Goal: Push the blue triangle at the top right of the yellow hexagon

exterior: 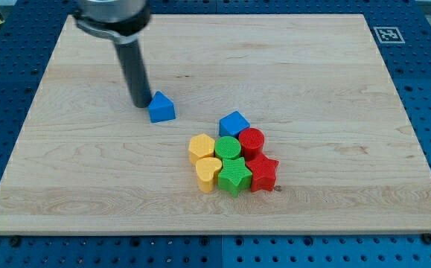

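The blue triangle [161,107] lies on the wooden board left of centre. My tip [140,103] stands just to its left, touching or nearly touching it. The yellow hexagon [201,147] sits down and to the right of the triangle, at the left edge of a tight cluster of blocks. The rod rises from the tip to the view's top.
The cluster holds a blue cube [234,123], a green cylinder [228,147], a red cylinder [251,140], a yellow heart [208,173], a green star [234,176] and a red star [262,173]. The board [88,171] lies on a blue perforated table; a marker tag [385,34] is at the top right.
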`<state>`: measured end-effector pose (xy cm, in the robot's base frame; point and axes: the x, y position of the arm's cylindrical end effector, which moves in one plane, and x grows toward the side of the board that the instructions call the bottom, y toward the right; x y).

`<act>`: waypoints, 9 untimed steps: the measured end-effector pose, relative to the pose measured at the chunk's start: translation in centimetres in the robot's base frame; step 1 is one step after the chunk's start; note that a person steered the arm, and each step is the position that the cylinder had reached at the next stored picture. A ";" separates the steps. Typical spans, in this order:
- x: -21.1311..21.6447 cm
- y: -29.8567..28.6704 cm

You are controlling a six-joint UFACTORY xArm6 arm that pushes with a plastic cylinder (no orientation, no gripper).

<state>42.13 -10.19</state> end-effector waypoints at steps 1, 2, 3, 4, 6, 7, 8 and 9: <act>0.2 3.2; -1.1 3.2; -0.8 3.3; 0.9 3.3; 0.9 0.8; 1.4 0.1; 3.0 1.6; 4.8 3.8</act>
<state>46.93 -6.42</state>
